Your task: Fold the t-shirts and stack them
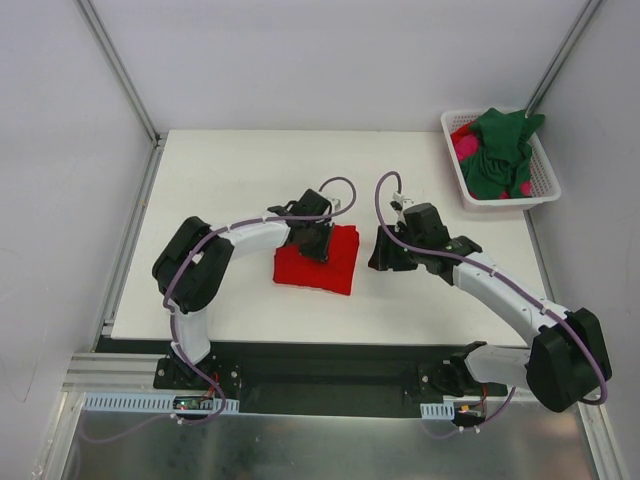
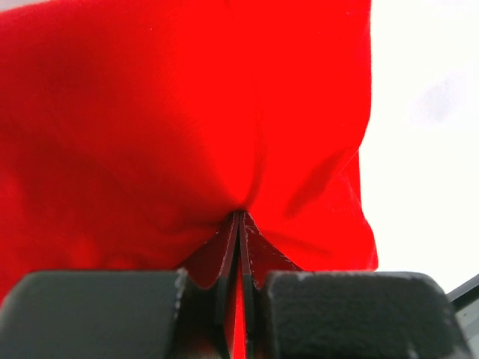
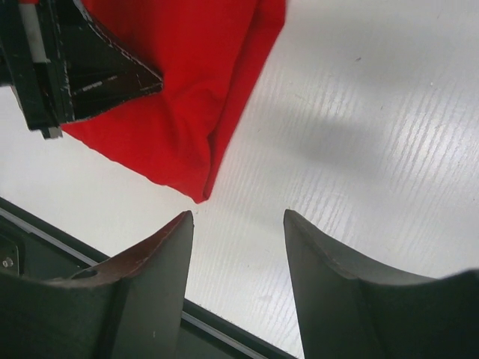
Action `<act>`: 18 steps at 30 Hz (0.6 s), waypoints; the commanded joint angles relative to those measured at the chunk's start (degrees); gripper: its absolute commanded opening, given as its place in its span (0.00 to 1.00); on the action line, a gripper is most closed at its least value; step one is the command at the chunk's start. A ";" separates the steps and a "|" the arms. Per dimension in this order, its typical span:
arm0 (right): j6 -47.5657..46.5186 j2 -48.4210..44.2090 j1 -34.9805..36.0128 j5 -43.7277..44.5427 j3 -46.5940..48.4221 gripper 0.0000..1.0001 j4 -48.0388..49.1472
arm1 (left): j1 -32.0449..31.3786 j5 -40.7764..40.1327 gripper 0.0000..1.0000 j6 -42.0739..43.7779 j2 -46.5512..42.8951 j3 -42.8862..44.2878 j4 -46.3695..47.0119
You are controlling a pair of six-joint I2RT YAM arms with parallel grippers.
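Note:
The bright red t-shirt (image 1: 338,265) lies folded into a small rectangle on the middle of the white table. My left gripper (image 1: 316,240) sits on its upper left part, with its jaws shut and pinching a fold of the red cloth (image 2: 187,127). My right gripper (image 1: 384,257) is open and empty, just right of the shirt's right edge, low over the table. In the right wrist view the shirt's corner (image 3: 187,127) lies just beyond my open right gripper (image 3: 238,217). The dark green t-shirt (image 1: 500,150) and the magenta-pink one (image 1: 465,147) lie crumpled in the basket.
The white slotted basket (image 1: 505,201) stands at the table's far right corner. The table's near edge and a dark rail (image 3: 45,254) run some way off on the near side of the right gripper. White walls enclose the table at the back and on both sides.

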 commanded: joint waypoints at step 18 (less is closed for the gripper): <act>-3.33 -1.77 -4.77 -4.17 -0.53 0.55 0.88 | 20.06 -7.19 0.00 12.36 7.09 12.67 -14.27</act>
